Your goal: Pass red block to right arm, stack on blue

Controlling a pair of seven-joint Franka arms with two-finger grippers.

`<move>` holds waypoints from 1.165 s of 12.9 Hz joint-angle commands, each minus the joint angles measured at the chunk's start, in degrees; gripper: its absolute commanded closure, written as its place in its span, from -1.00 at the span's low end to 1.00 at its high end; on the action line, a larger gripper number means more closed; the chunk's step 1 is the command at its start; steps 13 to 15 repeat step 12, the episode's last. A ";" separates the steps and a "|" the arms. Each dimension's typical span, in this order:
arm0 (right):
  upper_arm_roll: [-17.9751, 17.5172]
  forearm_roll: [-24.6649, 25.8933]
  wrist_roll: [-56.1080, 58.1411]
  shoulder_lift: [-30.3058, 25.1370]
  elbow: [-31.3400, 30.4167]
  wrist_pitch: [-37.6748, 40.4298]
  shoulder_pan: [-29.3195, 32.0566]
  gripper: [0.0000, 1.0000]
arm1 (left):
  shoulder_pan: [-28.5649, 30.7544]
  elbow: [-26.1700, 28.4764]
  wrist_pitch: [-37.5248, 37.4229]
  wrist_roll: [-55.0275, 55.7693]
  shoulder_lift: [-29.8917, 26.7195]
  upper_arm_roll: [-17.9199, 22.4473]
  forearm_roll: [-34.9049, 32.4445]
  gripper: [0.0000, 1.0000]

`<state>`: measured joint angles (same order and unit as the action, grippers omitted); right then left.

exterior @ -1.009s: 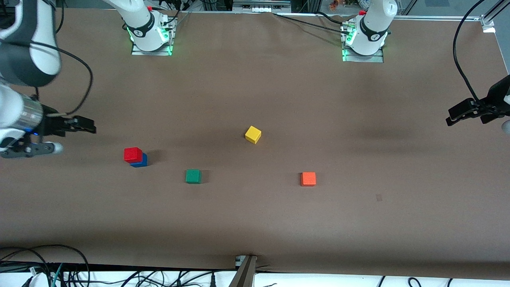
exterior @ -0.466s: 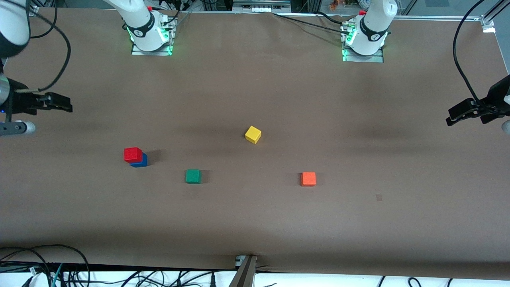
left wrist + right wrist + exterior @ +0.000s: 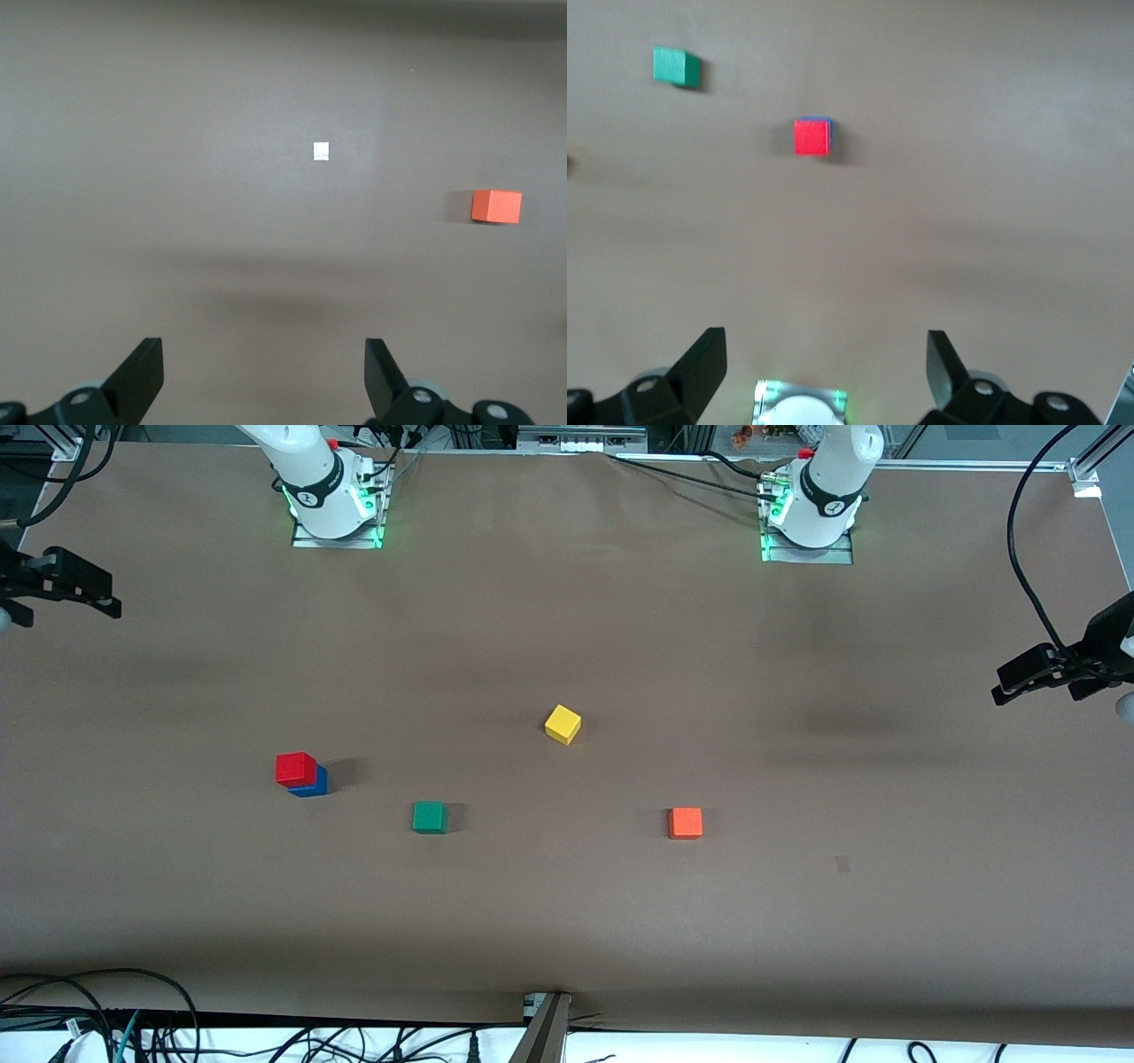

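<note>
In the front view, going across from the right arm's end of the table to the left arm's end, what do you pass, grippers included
right gripper → red block stacked on the blue → green cube → yellow cube → orange cube → left gripper

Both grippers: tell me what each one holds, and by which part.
Nothing is held. The left gripper and right gripper both have open, empty jaws. The red block sits free on the blue block.
</note>
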<state>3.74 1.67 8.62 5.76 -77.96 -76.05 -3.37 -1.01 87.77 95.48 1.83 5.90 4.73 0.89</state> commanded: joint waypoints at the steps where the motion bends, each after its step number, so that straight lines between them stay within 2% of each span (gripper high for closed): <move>1: -1.11 -0.78 -4.29 -0.40 -1.84 1.52 1.00 -1.00 | -0.05 -1.72 -0.38 -1.13 0.87 0.19 0.69 -1.00; 5: 0.30 -2.03 -4.75 1.17 -0.36 2.58 1.35 -1.00 | -0.05 -1.72 -0.29 -1.13 0.87 0.19 0.60 -1.00; 15: 0.21 -2.02 -4.75 1.53 0.01 2.23 1.35 -1.00 | -0.13 -1.72 -0.29 -1.75 0.87 0.10 -0.01 -1.00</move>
